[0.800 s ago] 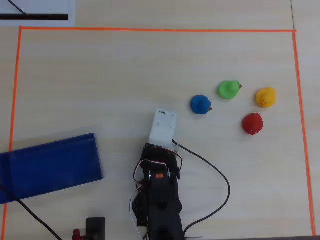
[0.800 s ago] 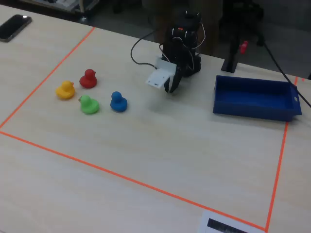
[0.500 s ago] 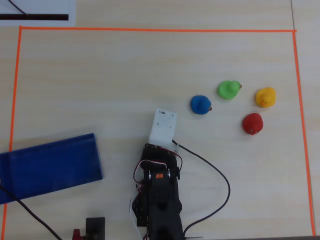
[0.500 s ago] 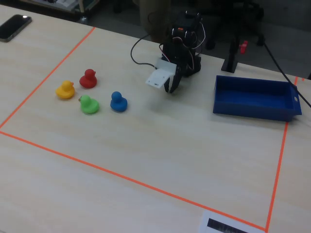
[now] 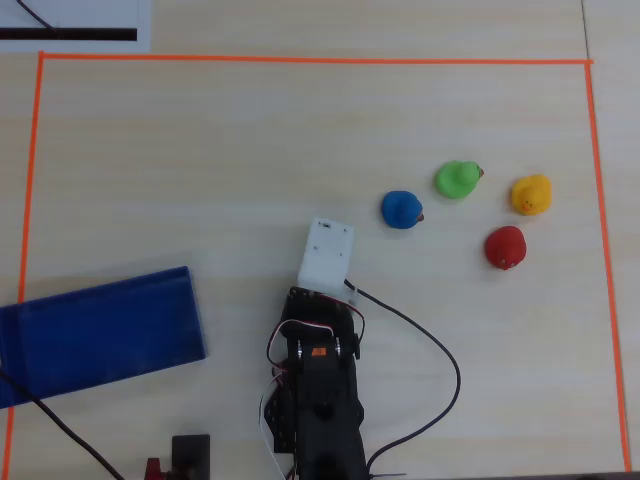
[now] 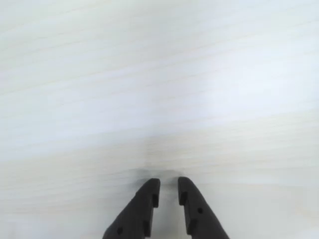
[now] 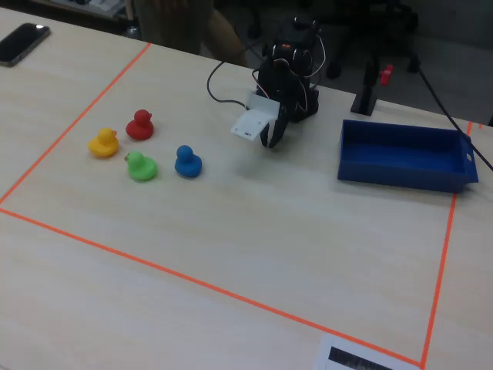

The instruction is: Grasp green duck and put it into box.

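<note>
My gripper fingers sit nearly closed on nothing over bare table, the blue box at far right holds nothing, and the green duck stands left beside the blue duck.

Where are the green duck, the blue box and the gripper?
green duck point(image 5: 457, 179), overhead view, middle of its body
blue box point(image 7: 400, 148), fixed view, inner floor
gripper point(image 6: 168, 185), wrist view, between the dark fingertips, nearly closed, nothing held
</note>
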### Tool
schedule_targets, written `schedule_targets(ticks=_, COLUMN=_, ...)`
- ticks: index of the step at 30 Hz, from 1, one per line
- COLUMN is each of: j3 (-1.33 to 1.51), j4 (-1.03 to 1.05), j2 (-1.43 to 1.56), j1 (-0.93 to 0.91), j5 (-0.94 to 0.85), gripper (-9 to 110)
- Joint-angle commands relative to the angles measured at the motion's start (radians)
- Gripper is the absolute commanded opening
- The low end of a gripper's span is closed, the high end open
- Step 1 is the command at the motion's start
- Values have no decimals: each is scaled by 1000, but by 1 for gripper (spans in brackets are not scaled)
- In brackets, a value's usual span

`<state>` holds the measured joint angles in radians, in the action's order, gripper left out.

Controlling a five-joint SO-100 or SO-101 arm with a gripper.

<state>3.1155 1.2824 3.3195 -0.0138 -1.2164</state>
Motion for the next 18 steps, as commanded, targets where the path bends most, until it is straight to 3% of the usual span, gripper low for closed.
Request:
schedule_targets(ticks=1, j3=-5, j4=23, j2=-8, j1=-8, j5=-6, gripper=2)
schedule_targets(ticks=18, j3=-5, j4=23, j2=-8, j1=-8, j5=-6, gripper=2)
